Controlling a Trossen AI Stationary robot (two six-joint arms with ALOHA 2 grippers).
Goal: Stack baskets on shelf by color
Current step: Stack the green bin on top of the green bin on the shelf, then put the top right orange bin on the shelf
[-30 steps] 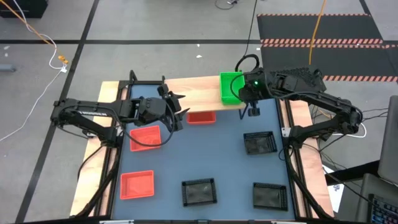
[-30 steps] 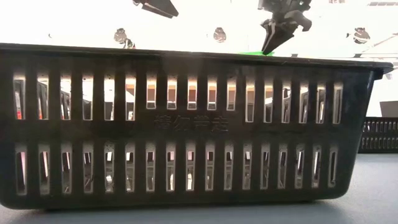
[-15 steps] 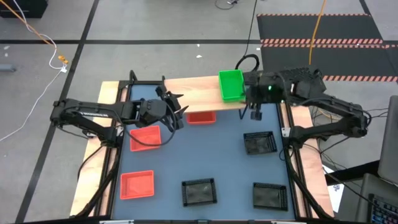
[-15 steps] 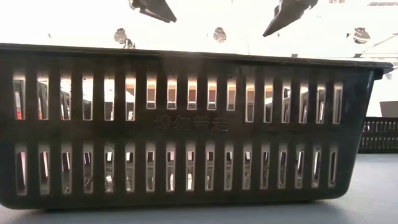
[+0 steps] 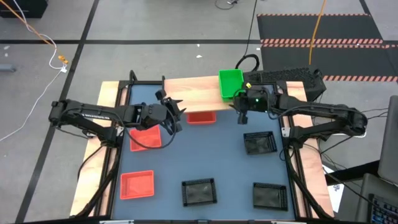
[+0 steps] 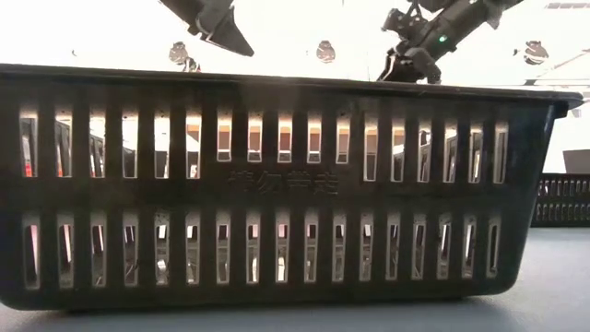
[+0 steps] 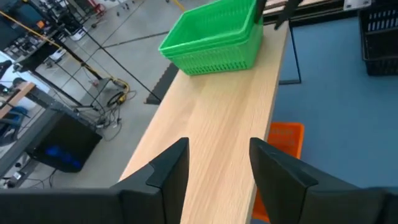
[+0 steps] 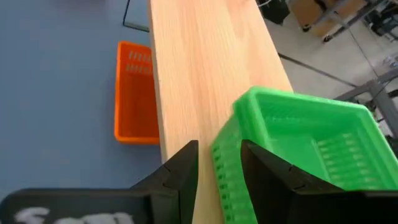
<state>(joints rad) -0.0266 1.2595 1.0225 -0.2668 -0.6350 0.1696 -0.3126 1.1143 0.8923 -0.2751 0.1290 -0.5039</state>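
Observation:
Green baskets (image 5: 231, 85) sit nested in one stack on the right end of the wooden shelf (image 5: 193, 92); the stack also shows in the left wrist view (image 7: 217, 34) and the right wrist view (image 8: 298, 149). My right gripper (image 5: 241, 113) (image 8: 219, 168) hovers open by the stack's near right corner, touching nothing. My left gripper (image 5: 176, 115) (image 7: 217, 168) is open over the shelf's near edge. One red basket (image 5: 201, 117) lies partly under the shelf, with two more (image 5: 145, 137) (image 5: 137, 184) on the table's left. Three black baskets (image 5: 259, 142) (image 5: 199, 191) (image 5: 270, 195) rest on the table.
In the low view one black basket (image 6: 277, 184) fills the picture, and both grippers (image 6: 217, 18) (image 6: 410, 55) show above its rim. The shelf's left and middle stretch (image 7: 211, 137) is bare wood. The blue-grey tabletop (image 5: 217, 149) lies between the baskets.
My right gripper rose away from the green stack, then came down again a little farther toward the table's left, tipped at a slant. My left gripper sank slightly by the shelf's near edge. The top green basket went down onto the stack; the other baskets stayed where they were.

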